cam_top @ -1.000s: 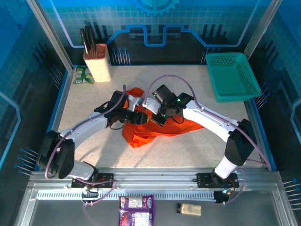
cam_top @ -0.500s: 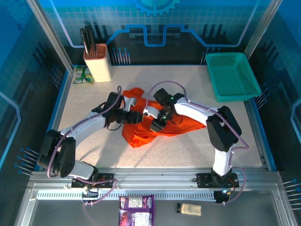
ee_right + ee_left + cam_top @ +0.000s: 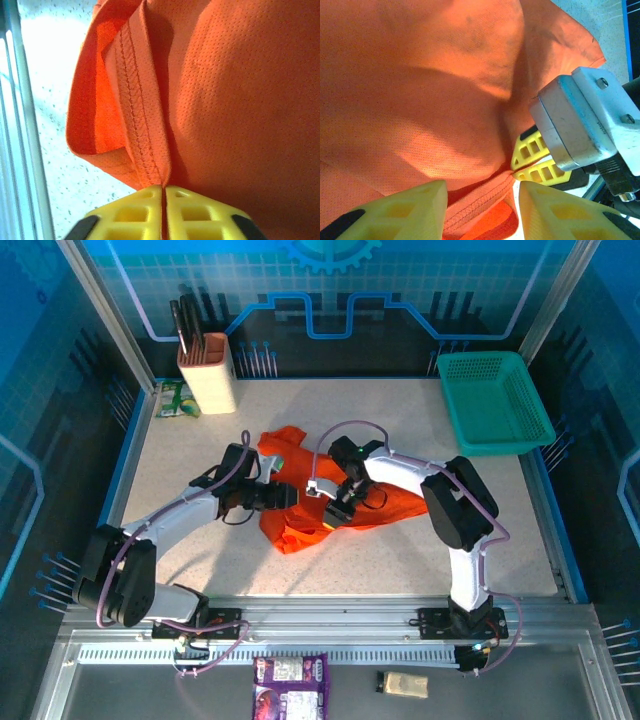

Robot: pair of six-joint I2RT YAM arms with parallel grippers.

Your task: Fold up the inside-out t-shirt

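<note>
I see the inside-out t-shirt [image 3: 298, 528] crumpled in an orange heap mid-table [image 3: 400, 430], well apart from the teal basket [image 3: 500, 446]. No clean fold visible, so I judge the task barely begun. The right gripper [image 3: 163, 192] has its fingers pressed together, pinching the stitched hem. The left gripper [image 3: 481, 210] has its fingers spread, hem below and beyond them, unclamped. Remaining: flatten the cloth, then fold

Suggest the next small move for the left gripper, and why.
Probably lower the left gripper toward the hem: it stands open above and short of the stitched hem of the bright orange thin-cloth t-shirt, while the right gripper is shut on that hem.
</note>
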